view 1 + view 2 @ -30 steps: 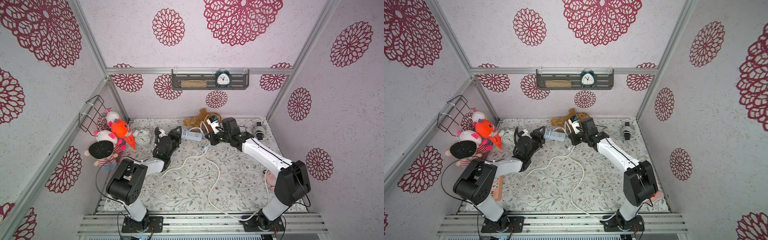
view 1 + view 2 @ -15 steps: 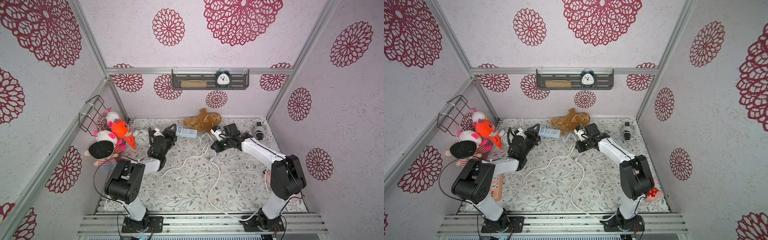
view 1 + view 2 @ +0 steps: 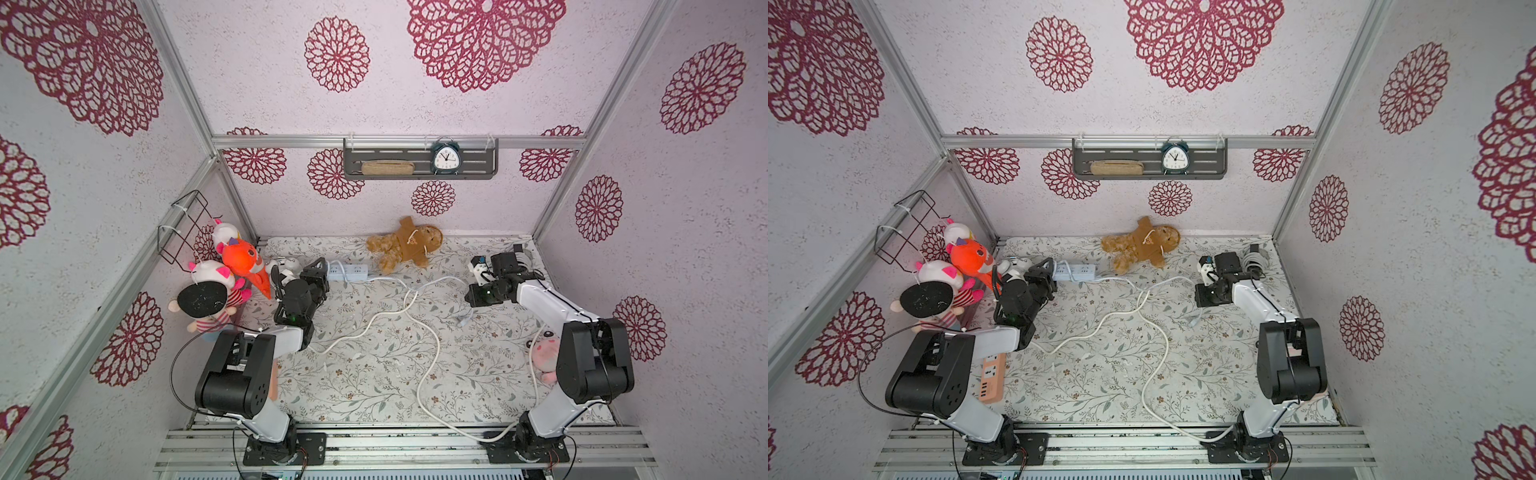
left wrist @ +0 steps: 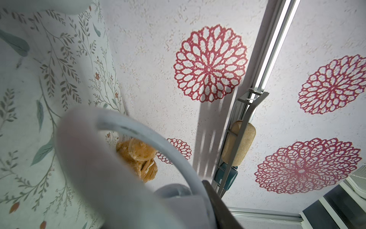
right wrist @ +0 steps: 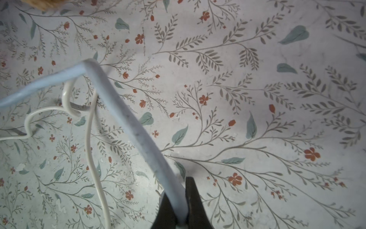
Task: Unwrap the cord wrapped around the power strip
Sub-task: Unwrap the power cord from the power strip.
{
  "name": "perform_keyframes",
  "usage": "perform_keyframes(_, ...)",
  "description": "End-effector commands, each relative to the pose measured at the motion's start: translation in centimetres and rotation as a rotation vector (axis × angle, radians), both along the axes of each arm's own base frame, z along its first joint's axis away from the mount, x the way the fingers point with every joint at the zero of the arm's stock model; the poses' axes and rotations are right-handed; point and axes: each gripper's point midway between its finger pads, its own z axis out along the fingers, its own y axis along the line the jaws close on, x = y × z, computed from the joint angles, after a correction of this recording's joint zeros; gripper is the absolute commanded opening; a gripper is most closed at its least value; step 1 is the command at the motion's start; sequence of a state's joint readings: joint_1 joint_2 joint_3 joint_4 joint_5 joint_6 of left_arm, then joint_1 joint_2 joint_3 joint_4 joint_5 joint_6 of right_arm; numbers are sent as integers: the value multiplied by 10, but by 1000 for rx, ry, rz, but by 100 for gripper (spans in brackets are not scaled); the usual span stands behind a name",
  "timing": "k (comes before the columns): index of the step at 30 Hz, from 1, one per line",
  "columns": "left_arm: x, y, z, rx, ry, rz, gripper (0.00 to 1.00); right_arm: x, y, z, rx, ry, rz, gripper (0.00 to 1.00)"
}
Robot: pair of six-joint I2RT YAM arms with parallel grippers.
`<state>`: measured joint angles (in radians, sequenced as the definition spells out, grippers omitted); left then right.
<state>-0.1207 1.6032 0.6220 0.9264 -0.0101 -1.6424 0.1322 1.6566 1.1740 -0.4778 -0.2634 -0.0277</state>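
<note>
I count two arms of mine, the left arm (image 3: 249, 365) and the right arm (image 3: 548, 307). Power strips are two: a white power strip (image 3: 348, 272) and an orange power strip (image 3: 992, 376). Cords are also two: a pale blue cord (image 5: 138, 134) and a thinner white cord (image 5: 87, 136). Soft toys are six: a gingerbread man (image 3: 405, 247), an orange fox (image 3: 241, 259), a white toy (image 3: 224, 232), a pig (image 3: 210, 272), a black-haired doll (image 3: 202, 299) and a pink toy (image 3: 546, 351). There is one shelf (image 3: 419, 176) that carries one clock (image 3: 446, 160) and one pouch (image 3: 387, 167). There is one wire basket (image 3: 183, 226).
</note>
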Motion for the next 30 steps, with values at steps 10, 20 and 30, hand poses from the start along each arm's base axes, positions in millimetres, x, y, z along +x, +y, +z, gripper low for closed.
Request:
perform_keyframes(10, 11, -7, 59, -16, -155, -3, 0, -11, -26, -25, -47, 63, -21, 49)
perform_keyframes(20, 25, -62, 68, -56, -184, -105, 0, -6, 58, 68, 25, -222, 224, 78)
perform_keyframes(30, 33, -91, 83, -69, -206, -156, 0, 5, 182, 120, 365, -465, 315, 85)
